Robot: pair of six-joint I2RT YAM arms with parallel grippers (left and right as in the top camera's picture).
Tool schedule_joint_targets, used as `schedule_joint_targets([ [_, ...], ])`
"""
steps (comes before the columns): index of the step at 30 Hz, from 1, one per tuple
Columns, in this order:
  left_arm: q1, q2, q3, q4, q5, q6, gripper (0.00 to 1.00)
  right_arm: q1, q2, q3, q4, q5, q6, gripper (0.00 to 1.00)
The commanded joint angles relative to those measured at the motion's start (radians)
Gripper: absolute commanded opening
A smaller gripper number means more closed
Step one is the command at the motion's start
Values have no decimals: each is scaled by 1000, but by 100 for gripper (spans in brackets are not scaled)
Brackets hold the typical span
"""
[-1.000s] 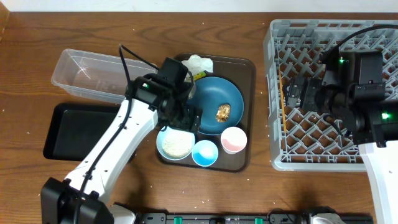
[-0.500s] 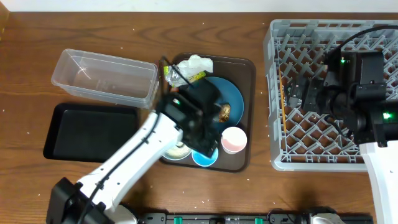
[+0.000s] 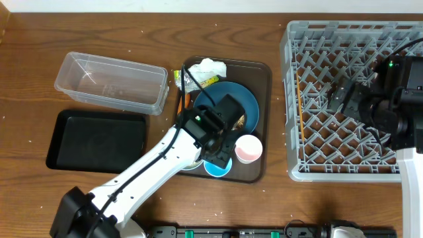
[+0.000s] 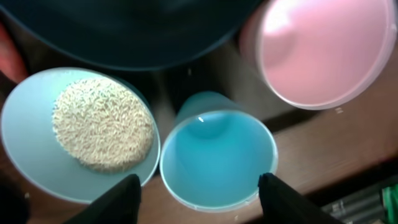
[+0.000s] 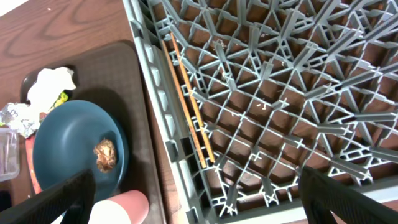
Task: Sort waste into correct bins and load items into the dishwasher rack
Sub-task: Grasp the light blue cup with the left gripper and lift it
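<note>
On brown tray (image 3: 259, 76), near edge: blue cup (image 4: 217, 155) between rice bowl (image 4: 31, 130) and pink cup (image 4: 320, 50); left gripper (image 4: 202, 190) half-wide, straddling it, not clamped; right gripper (image 5: 199, 196) wide over rack (image 5: 267, 93).

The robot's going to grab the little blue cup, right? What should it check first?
1. Left fingers on both sides of the small blue cup: ok.
2. Blue cup upright and empty: ok.
3. Small pink cup out of the fingers' way: ok.
4. Bowl of rice clear of the nearest finger: cannot tell, they look very close.
5. Free room in the grey dishwasher rack: ok.
</note>
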Motion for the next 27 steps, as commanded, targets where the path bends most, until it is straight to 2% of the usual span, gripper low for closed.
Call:
schedule_joint_targets([
  [1, 6, -3, -80, 39, -19, -32, 56, -5, 0, 19, -7, 8, 13, 99],
  [4, 20, 0, -139, 82, -35, -76, 54, -5, 0, 19, -14, 8, 13, 99],
  [8, 47, 2, -164, 119, -42, -79, 53, -5, 0, 19, -21, 8, 13, 99],
  [9, 50, 2, -166, 124, -42, -79, 49, -5, 0, 19, -21, 8, 13, 99],
  [12, 50, 5, -168, 136, -41, -79, 29, -5, 0, 19, -19, 8, 13, 99],
  [14, 50, 8, -169, 137, -41, -79, 20, -5, 0, 19, -21, 9, 13, 99],
  [22, 50, 8, -237, 182, -42, -79, 19, -5, 0, 19, -21, 9, 13, 99],
  [24, 50, 8, -241, 177, -42, -79, 6, -5, 0, 19, -22, 9, 13, 99],
  [27, 52, -5, -220, 164, -41, -84, 6, -5, 0, 19, -25, 9, 13, 99],
])
